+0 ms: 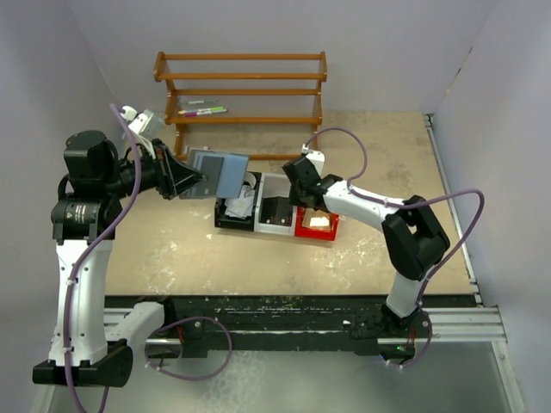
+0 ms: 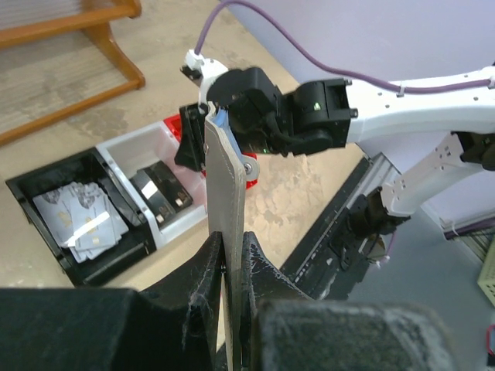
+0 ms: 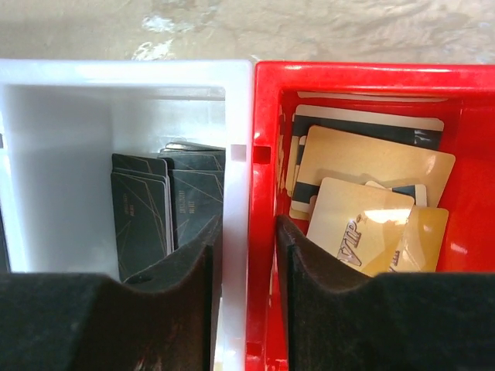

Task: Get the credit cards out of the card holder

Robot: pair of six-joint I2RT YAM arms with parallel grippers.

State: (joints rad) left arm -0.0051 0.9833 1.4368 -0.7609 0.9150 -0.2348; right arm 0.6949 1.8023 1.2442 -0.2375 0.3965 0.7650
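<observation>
My left gripper [image 1: 194, 179] is shut on the card holder [image 1: 219, 172], a flat grey-blue case held up in the air above the bins. In the left wrist view the card holder [image 2: 228, 193] stands edge-on between the fingers of the left gripper [image 2: 232, 239]. I cannot tell whether credit cards are inside it. My right gripper [image 1: 295, 206] is down at the row of bins. In the right wrist view the right gripper [image 3: 249, 228] straddles the joined walls of the white bin [image 3: 77, 77] and the red bin [image 3: 348, 77], with its fingers opening.
Dark cards [image 3: 162, 201] lie in the white bin and gold cards [image 3: 371, 178] in the red one. The black bin [image 1: 231, 212] holds white cards [image 2: 77, 220]. A wooden rack [image 1: 241, 90] with pens [image 1: 202, 109] stands at the back.
</observation>
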